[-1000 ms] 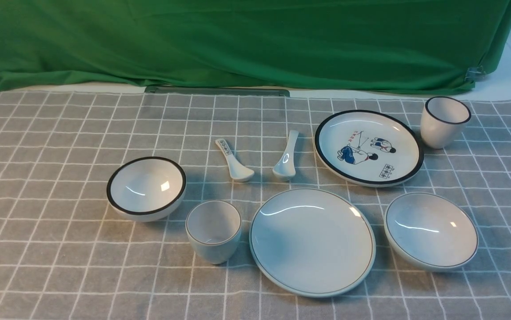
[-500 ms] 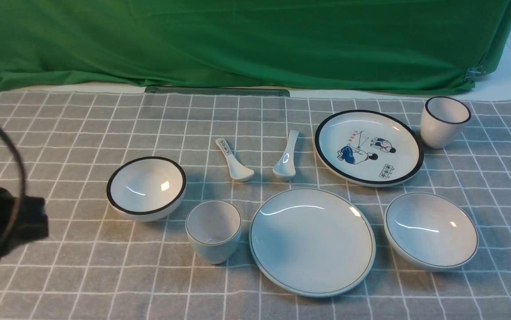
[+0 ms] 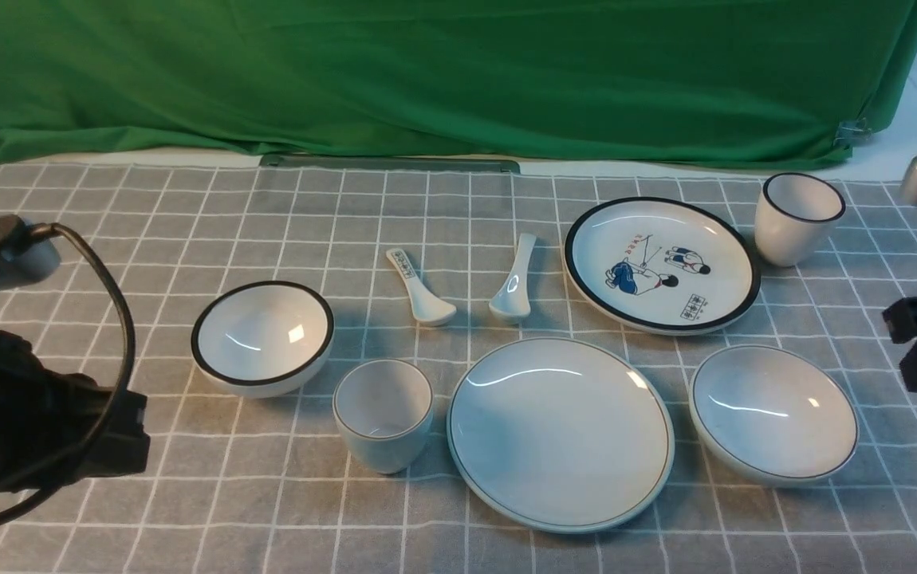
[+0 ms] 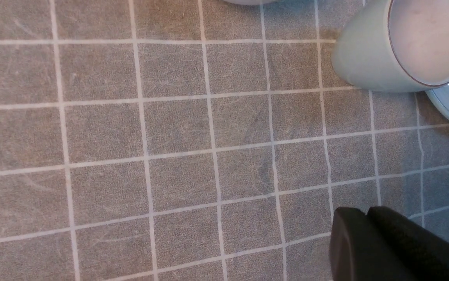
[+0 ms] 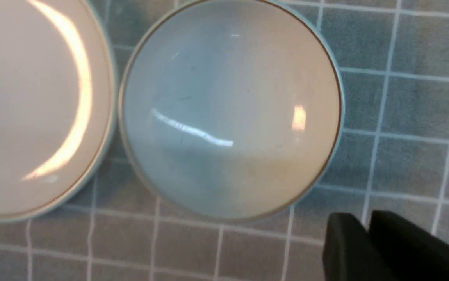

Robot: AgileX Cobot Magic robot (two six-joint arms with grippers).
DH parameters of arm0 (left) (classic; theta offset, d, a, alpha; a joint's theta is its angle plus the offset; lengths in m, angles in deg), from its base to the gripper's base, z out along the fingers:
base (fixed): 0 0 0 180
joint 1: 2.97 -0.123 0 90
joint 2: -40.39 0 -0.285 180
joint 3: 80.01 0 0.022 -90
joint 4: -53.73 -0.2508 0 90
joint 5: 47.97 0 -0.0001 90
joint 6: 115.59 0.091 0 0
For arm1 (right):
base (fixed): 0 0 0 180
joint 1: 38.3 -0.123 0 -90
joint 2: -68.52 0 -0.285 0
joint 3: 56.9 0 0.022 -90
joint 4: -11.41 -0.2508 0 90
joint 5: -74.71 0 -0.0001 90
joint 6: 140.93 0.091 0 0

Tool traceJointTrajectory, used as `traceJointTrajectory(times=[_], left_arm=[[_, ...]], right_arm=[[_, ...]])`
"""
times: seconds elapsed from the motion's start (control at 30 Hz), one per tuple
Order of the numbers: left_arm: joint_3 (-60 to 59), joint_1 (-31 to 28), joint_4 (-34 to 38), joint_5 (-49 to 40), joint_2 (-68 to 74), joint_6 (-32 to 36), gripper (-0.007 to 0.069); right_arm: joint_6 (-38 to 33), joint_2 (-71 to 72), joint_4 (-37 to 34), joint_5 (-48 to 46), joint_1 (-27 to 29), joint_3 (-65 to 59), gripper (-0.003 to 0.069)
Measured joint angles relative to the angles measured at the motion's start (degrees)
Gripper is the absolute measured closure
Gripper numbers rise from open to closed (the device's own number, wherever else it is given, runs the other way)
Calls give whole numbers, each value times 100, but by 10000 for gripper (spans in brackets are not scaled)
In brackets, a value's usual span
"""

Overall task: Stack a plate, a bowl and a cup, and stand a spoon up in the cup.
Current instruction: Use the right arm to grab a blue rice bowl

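Both arms have entered; our left pincer is closed and right pincer slightly open, both empty; plate, bowl, cup, spoon unstacked.

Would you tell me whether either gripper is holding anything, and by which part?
Nothing is held: the left gripper and the right gripper are both empty.

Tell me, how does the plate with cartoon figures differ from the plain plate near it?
The cartoon plate has a thick black rim; the plain plate has only a thin dark line. The cartoon plate carries painted figures and looks whiter; the plain plate is unmarked and faintly bluish. The plain plate lies nearer the robot, the cartoon plate farther back. Both are round, empty and flat on the checked cloth.
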Motion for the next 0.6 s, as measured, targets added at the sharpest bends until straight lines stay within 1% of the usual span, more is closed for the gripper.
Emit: traceJointTrajectory(times=[0.13, 0.2, 0.23, 0.27, 0.33, 0.47, 0.57, 0.6], left_arm=[[0, 0, 84, -87, -7, 0, 608], [0, 0, 134, -129, -7, 0, 608], [0, 0, 148, -140, -7, 0, 608], [0, 0, 147, -139, -7, 4, 608], [0, 0, 147, -139, -7, 11, 608], [0, 0, 147, -139, -7, 22, 608], [0, 0, 147, -162, -7, 22, 608], [0, 0, 147, -167, -7, 22, 608]], right_arm=[[129, -574, 0, 282, 6, 246, 333], [225, -890, 3, 409, 6, 385, 232], [248, -1034, 7, 437, 6, 440, 195], [255, -1177, 7, 448, 6, 484, 174], [260, -1402, 15, 466, 6, 537, 148], [267, -1817, 78, 551, 6, 550, 137], [284, -2031, 127, 567, 6, 550, 141], [284, -2101, 141, 573, 6, 550, 173]])
